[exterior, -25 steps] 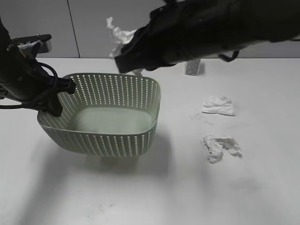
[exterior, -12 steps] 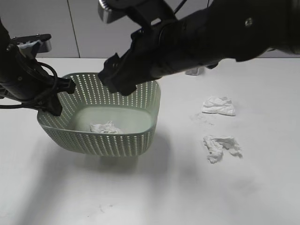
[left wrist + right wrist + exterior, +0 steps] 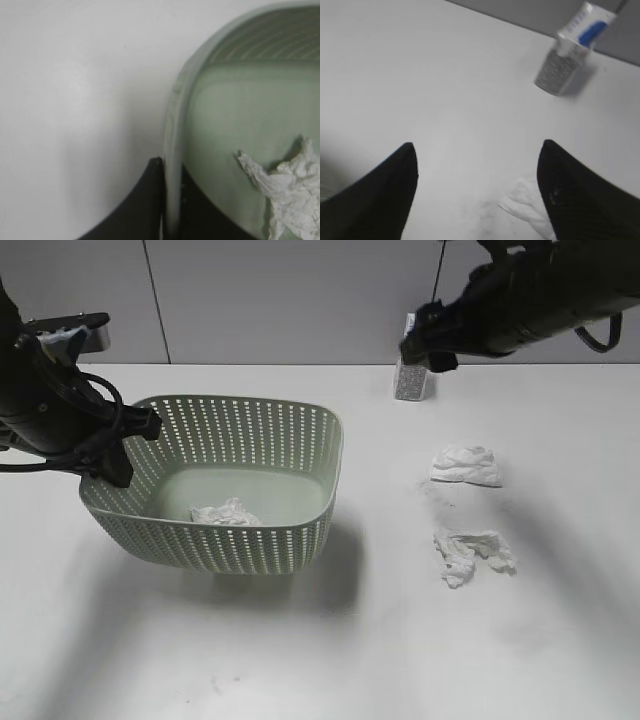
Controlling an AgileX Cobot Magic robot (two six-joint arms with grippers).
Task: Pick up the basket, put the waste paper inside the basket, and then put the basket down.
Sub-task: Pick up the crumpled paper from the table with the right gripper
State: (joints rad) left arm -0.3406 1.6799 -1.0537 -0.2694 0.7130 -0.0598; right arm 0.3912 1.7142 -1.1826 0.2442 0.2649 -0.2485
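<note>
The sage-green basket [image 3: 300, 445] hangs tilted above the table at the left. My left gripper [image 3: 118, 440] is shut on its left rim; in the left wrist view the rim [image 3: 172, 150] runs between the two fingers [image 3: 170, 172]. One waste paper wad [image 3: 226, 513] lies inside the basket, also seen in the left wrist view [image 3: 287, 192]. Two more wads lie on the table at the right, one farther [image 3: 466, 465] and one nearer [image 3: 472, 551]. My right gripper [image 3: 425, 345] is open and empty, high at the back right; its wrist view shows a wad [image 3: 527, 202] below its fingers [image 3: 477, 155].
An upright white-grey carton with a blue mark [image 3: 412, 380] stands at the back of the table, right below my right gripper, also in the right wrist view [image 3: 570, 55]. The white table [image 3: 330, 660] stretches to a grey wall behind.
My right gripper carried a wad over the basket, let it fall inside, then swung back up to the right. The basket and left arm have not moved.
</note>
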